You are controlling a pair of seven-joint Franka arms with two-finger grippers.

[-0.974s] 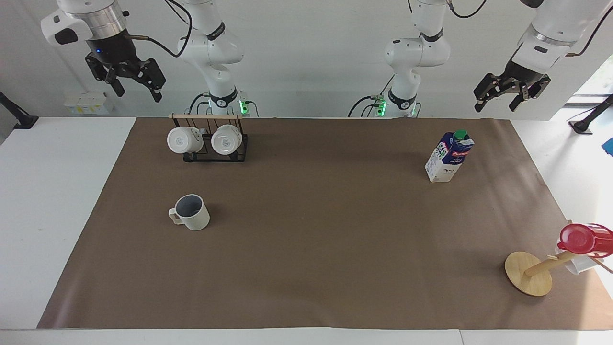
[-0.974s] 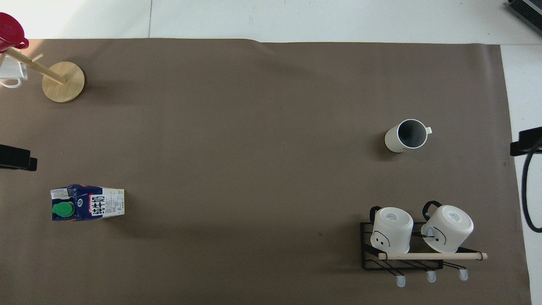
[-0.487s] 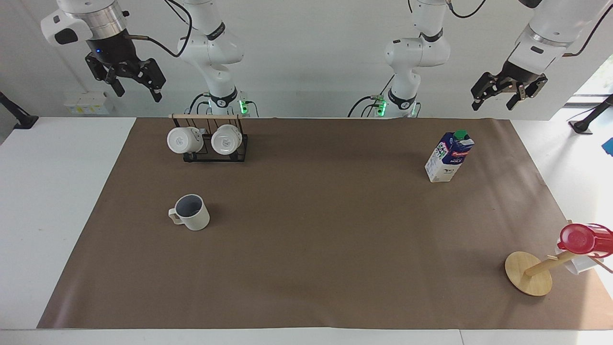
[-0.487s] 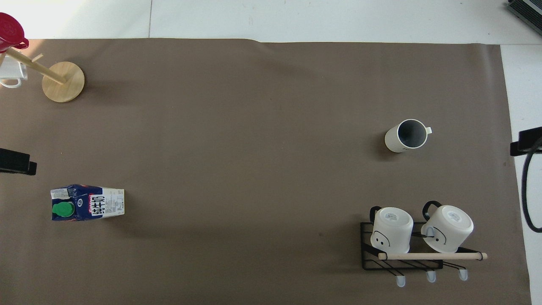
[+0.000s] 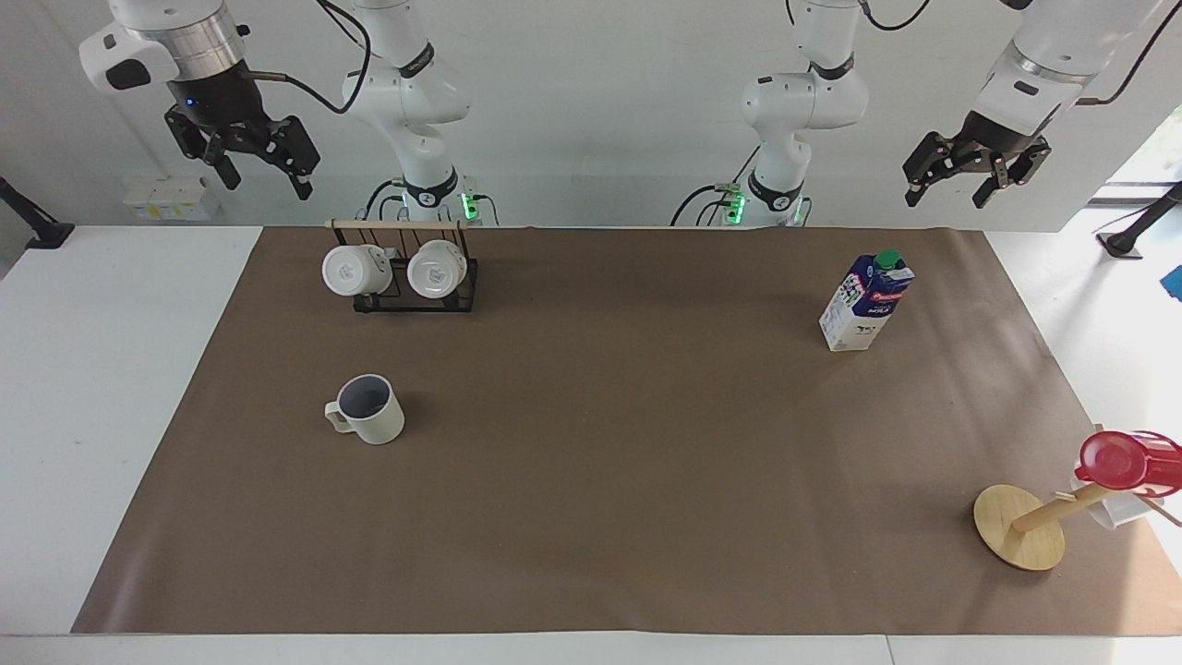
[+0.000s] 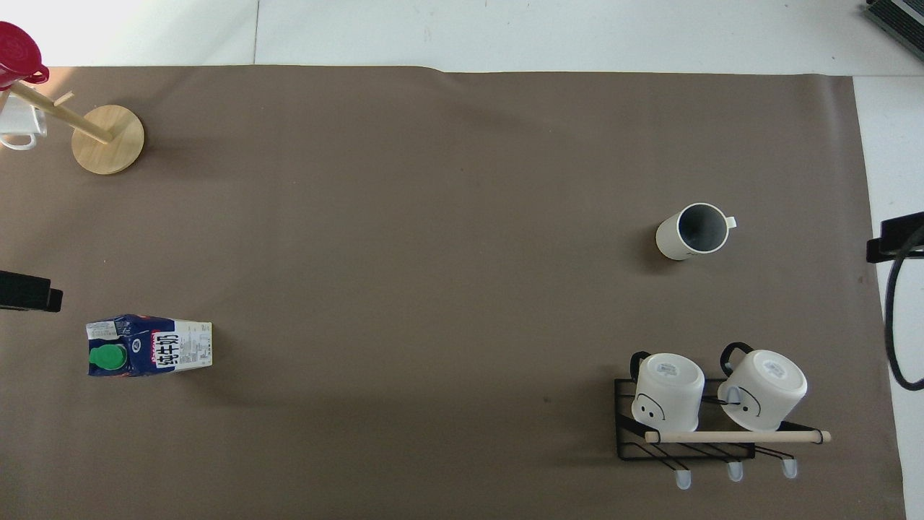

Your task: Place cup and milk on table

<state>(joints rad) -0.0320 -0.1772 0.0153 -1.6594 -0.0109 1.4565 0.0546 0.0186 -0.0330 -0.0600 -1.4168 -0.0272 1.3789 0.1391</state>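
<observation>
Cup (image 5: 367, 408): standing upright on the brown paper sheet (image 5: 591, 517), toward the right arm's end of the tabletop (image 5: 102, 369); mouth up, grey-blue inside showing, handle pointing toward that end; touching nothing else.
Milk (image 5: 865, 301): standing upright on the same sheet, toward the left arm's end, nearer to the robots than the cup; green cap on top.
Left claw (image 5: 967, 177): hanging high in the air over the left arm's end of the tabletop, well above the milk; fingers spreading wide, holding nothing.
Right claw (image 5: 256, 164): hanging high over the right arm's end, above and beside the wire rack; fingers spreading wide, holding nothing.
Wire rack (image 5: 415, 288): sitting near the robots' edge of the sheet, nearer to the robots than the cup; carrying two white mugs (image 5: 352, 270) lying on their sides, printed bases facing the camera across the tabletop; wooden rod running across its top.
Wooden stand (image 5: 1019, 526): resting at the corner of the sheet farthest from the robots, at the left arm's end; carrying a red cup (image 5: 1115, 461) and a white mug partly hiding under it.
Overhead view: showing only a dark edge of each arm at the frame's sides.
</observation>
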